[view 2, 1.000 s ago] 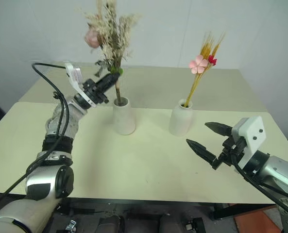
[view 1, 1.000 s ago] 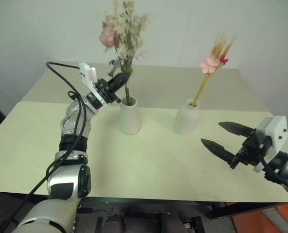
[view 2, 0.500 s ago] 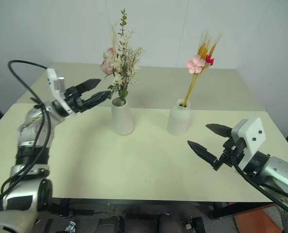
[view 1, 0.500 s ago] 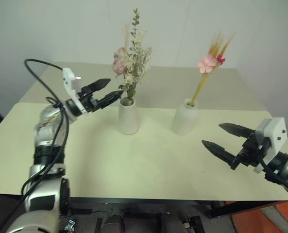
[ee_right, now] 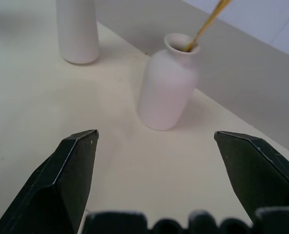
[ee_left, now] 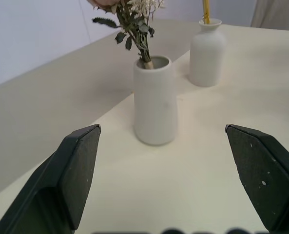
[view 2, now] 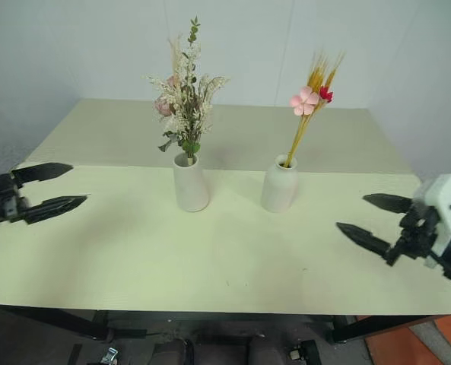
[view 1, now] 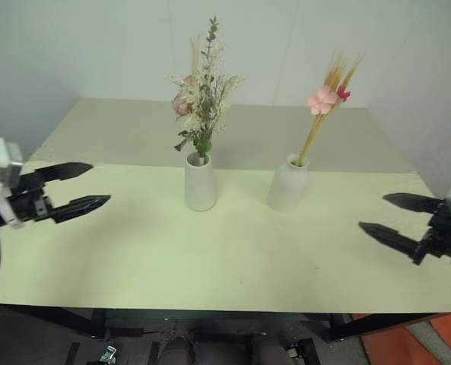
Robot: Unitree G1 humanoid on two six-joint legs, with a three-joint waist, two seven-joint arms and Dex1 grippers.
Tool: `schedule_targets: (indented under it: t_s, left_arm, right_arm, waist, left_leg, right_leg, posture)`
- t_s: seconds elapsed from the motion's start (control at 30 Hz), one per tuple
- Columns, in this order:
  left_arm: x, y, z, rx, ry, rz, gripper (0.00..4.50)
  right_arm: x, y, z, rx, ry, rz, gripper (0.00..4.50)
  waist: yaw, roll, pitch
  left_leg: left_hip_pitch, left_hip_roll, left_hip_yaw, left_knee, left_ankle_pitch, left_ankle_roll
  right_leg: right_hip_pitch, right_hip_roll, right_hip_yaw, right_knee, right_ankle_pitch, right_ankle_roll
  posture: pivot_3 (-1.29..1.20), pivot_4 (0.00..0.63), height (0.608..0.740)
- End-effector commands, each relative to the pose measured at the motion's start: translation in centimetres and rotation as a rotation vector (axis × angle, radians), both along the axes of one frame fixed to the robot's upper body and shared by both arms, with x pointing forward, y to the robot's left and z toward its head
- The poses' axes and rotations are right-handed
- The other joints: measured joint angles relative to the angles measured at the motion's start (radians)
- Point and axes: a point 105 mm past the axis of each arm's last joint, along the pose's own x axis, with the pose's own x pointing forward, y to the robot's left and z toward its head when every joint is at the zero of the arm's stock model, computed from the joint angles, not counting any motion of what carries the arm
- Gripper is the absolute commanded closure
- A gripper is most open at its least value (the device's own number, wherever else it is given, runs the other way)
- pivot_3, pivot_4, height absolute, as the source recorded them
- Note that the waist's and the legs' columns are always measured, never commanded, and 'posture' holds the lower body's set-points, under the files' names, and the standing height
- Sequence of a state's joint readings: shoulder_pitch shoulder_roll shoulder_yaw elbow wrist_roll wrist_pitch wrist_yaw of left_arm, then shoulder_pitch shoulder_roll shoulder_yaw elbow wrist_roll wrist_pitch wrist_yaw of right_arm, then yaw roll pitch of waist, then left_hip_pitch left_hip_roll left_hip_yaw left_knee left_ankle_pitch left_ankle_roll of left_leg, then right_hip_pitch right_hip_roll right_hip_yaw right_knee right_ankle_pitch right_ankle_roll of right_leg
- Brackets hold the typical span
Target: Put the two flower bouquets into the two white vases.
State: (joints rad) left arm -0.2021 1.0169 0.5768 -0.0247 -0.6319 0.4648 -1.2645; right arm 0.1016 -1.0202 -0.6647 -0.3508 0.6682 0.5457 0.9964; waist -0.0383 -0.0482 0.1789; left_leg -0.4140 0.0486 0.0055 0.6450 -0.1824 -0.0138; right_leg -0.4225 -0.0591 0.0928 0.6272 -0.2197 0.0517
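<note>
Left gripper point(view 1: 74, 186): at the left edge of the table point(view 1: 210, 258), fingers spread wide, holding nothing, pointing inward toward the vases and well apart from them.

Right gripper point(view 1: 398, 217): at the right edge of the table, fingers likewise wide apart and empty, pointing inward toward the vases.

Tapered vase point(view 1: 200, 181): white, wide mouth, upright on the table. It stands ahead of the left gripper and is the nearer of the two vases to it.

Bushy bouquet point(view 1: 201, 99): pink rose, cream sprigs, green leaves. Its stems sit in the mouth of the tapered vase and it rises roughly upright, clear of both grippers.

Round vase point(view 1: 289, 184): white, narrow neck, upright on the table beside the tapered vase but not touching it, on the side toward the right gripper and the nearer of the two to that gripper.

Thin bouquet point(view 1: 328, 99): yellow stems with a pink blossom and a small red one, standing in the neck of the round vase and leaning toward the right gripper's side.
</note>
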Motion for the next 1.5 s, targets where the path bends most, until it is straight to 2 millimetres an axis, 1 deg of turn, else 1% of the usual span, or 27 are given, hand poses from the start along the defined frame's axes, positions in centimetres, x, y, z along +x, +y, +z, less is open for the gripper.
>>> schedule_targets:
  t_s: [0.03, 0.23, 0.33, 0.47, 0.57, 0.6, 0.73, 0.87, 1.0, 1.1, 1.3, 1.5]
  left_arm:
    - [-1.2, 0.1, 1.4, 0.012, -0.066, 0.031, 0.05]
    - [-3.4, 1.0, 1.8, 0.051, -0.092, 0.111, 0.05]
    - [-5.0, 1.2, 1.7, 0.055, -0.093, 0.146, 0.05]
    - [-8.0, 0.9, 1.4, 0.041, -0.109, 0.207, 0.05]
    - [-9.6, 0.8, 1.0, 0.034, -0.113, 0.263, 0.05]
    - [-10.1, 0.8, 0.8, 0.034, -0.114, 0.282, 0.05]
    - [-11.4, 1.0, 0.2, 0.039, -0.093, 0.333, 0.05]
    - [-11.4, 0.9, 0.3, 0.038, -0.094, 0.333, 0.05]
    - [-10.7, 0.4, 0.3, 0.024, -0.096, 0.294, 0.05]
    - [-9.9, 0.4, 0.1, 0.035, -0.073, 0.267, 0.05]
    - [-7.6, 0.3, 0.8, 0.044, -0.071, 0.194, 0.05]
    - [-6.1, -0.2, 0.5, 0.048, -0.046, 0.128, 0.05]
  right_arm:
    - [0.0, -1.7, 1.6, -0.052, -0.048, -0.001, 0.0]
    - [0.2, -3.6, 1.8, -0.048, 0.015, 0.06, 0.0]
    - [1.3, -5.0, 2.0, -0.068, 0.026, 0.059, 0.0]
    - [3.6, -4.5, 2.6, -0.07, 0.032, 0.118, 0.0]
    - [4.9, -4.7, 2.2, -0.065, 0.044, 0.143, 0.0]
    - [5.2, -4.7, 2.1, -0.07, 0.048, 0.149, 0.0]
    - [6.0, -4.5, 1.6, -0.091, 0.064, 0.185, 0.0]
    - [6.1, -4.4, 1.6, -0.093, 0.058, 0.198, 0.0]
    - [5.7, -4.6, 2.0, -0.098, 0.048, 0.195, 0.0]
    - [4.8, -4.7, 2.2, -0.097, 0.036, 0.187, 0.0]
    - [2.6, -5.0, 1.8, -0.099, 0.038, 0.149, 0.0]
    - [0.7, -5.2, 1.9, -0.095, 0.037, 0.099, 0.0]
  waist:
    - [0.001, 0.0, 0.0]
    - [-0.007, 0.0, 0.0]
    - [-0.015, 0.001, 0.001]
    - [-0.035, 0.002, 0.002]
    - [-0.034, 0.002, 0.002]
    - [-0.033, 0.003, 0.002]
    - [-0.027, 0.003, 0.002]
    - [-0.023, 0.003, 0.002]
    - [-0.03, 0.003, 0.002]
    - [-0.027, 0.003, 0.002]
    - [-0.027, 0.004, 0.002]
    - [-0.034, 0.004, 0.002]
  left_leg:
    - [0.0, 0.0, 0.0, 0.0, 0.0, 0.0]
    - [-0.001, 0.001, 0.002, -0.001, 0.0, 0.0]
    - [0.0, 0.001, 0.003, -0.002, 0.0, 0.0]
    - [0.002, 0.002, 0.007, -0.002, 0.0, 0.0]
    - [0.005, 0.002, 0.007, -0.002, -0.001, -0.001]
    - [0.005, 0.002, 0.007, -0.002, -0.003, -0.004]
    - [0.005, 0.002, 0.008, -0.002, -0.003, -0.004]
    - [0.005, 0.001, 0.008, -0.002, -0.003, -0.004]
    - [0.006, 0.001, 0.008, -0.002, -0.003, -0.004]
    - [0.006, 0.001, 0.008, -0.002, -0.003, -0.004]
    - [0.006, 0.001, 0.008, -0.002, -0.002, -0.004]
    - [0.007, 0.001, 0.009, -0.002, -0.003, -0.005]
  right_leg:
    - [0.0, 0.0, 0.0, 0.0, 0.0, 0.0]
    - [-0.002, 0.0, -0.001, 0.0, -0.001, -0.002]
    - [-0.002, 0.0, 0.0, 0.0, -0.001, -0.002]
    - [-0.003, -0.001, 0.001, 0.0, -0.001, -0.002]
    - [-0.002, -0.001, 0.002, 0.001, -0.001, -0.002]
    - [-0.002, -0.001, 0.002, 0.001, -0.001, -0.002]
    - [-0.002, -0.001, 0.002, 0.001, -0.001, -0.003]
    - [-0.002, -0.001, 0.003, 0.001, -0.002, -0.003]
    - [-0.002, -0.001, 0.003, 0.001, -0.002, -0.003]
    - [-0.002, -0.001, 0.003, 0.001, -0.002, -0.003]
    - [-0.002, -0.001, 0.003, 0.002, -0.002, -0.003]
    - [-0.002, -0.001, 0.004, 0.002, -0.002, -0.003]
  posture:
    - [0.0, 0.15, 0.74]
    - [0.0, 0.15, 0.74]
    - [0.0, 0.15, 0.74]
    - [0.0, 0.15, 0.74]
    - [0.0, 0.15, 0.74]
    - [0.0, 0.15, 0.74]
    - [0.0, 0.15, 0.74]
    - [0.0, 0.15, 0.74]
    - [0.0, 0.15, 0.74]
    - [0.0, 0.15, 0.74]
    - [0.0, 0.15, 0.74]
    - [0.0, 0.15, 0.74]
